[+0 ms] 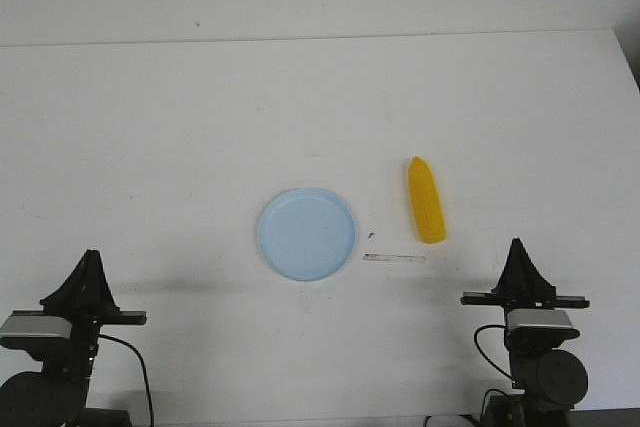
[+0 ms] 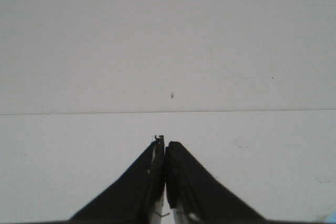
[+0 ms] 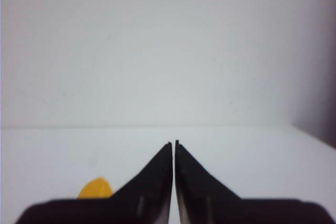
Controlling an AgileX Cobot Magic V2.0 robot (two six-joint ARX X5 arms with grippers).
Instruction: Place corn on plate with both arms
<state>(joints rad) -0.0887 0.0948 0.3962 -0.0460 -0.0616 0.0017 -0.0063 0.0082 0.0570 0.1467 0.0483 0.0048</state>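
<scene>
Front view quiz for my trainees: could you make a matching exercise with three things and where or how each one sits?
Things:
1. bright yellow toy corn cob
2. round pale-blue plastic plate
3. right claw

States:
A. near table centre, nothing on it
B. shut, at the table's near edge
C. lying on the table right of the plate, apart from it

Pairs: 1-C, 2-A, 3-B

A bright yellow toy corn cob (image 1: pixel 426 200) lies flat on the white worktop, pointed end facing away, just right of an empty pale-blue round plastic plate (image 1: pixel 307 233).
</scene>
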